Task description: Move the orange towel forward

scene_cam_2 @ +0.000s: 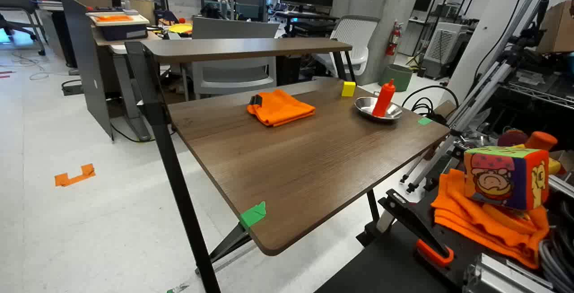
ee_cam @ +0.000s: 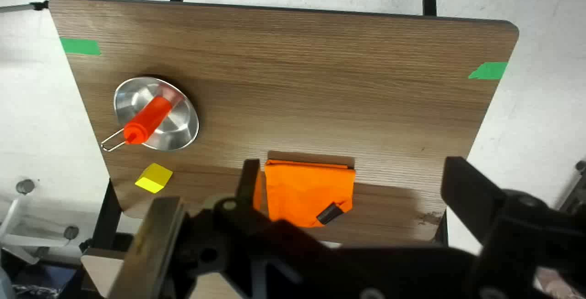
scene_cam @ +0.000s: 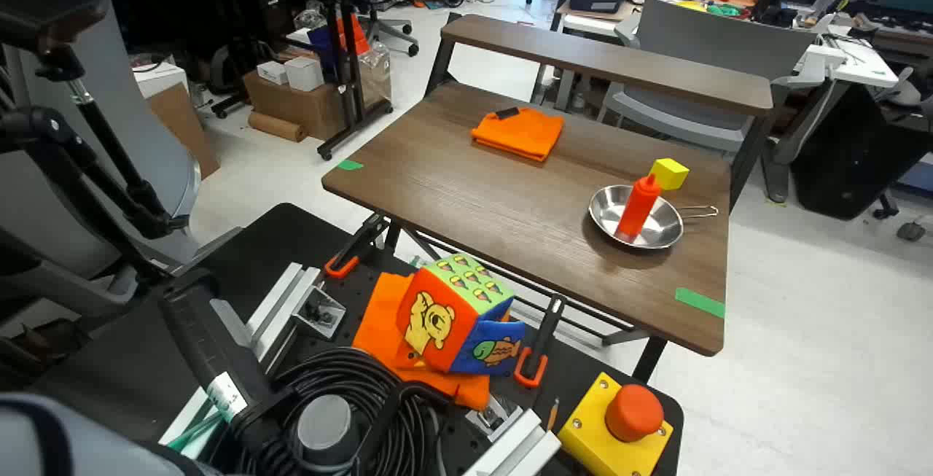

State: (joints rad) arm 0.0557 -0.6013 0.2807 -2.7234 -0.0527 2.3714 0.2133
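Note:
The orange towel (scene_cam: 521,135) lies folded flat on the brown table (scene_cam: 466,192), near the raised shelf side, with a black tag at one corner. It also shows in an exterior view (scene_cam_2: 281,110) and in the wrist view (ee_cam: 306,191). My gripper (ee_cam: 354,166) shows only in the wrist view. Its fingers are spread wide with nothing between them. It appears above the table and apart from the towel. In the picture the towel lies between the fingers, close to the left one. The gripper's body covers the lower part of the wrist view.
A metal pan (scene_cam: 663,224) with a red squeeze bottle (scene_cam: 638,206) and a yellow block (scene_cam: 668,173) stand at one end of the table. A raised shelf (scene_cam: 605,60) runs along one long edge. A picture cube (scene_cam_2: 506,176) sits on another orange cloth (scene_cam_2: 484,228) on the black bench.

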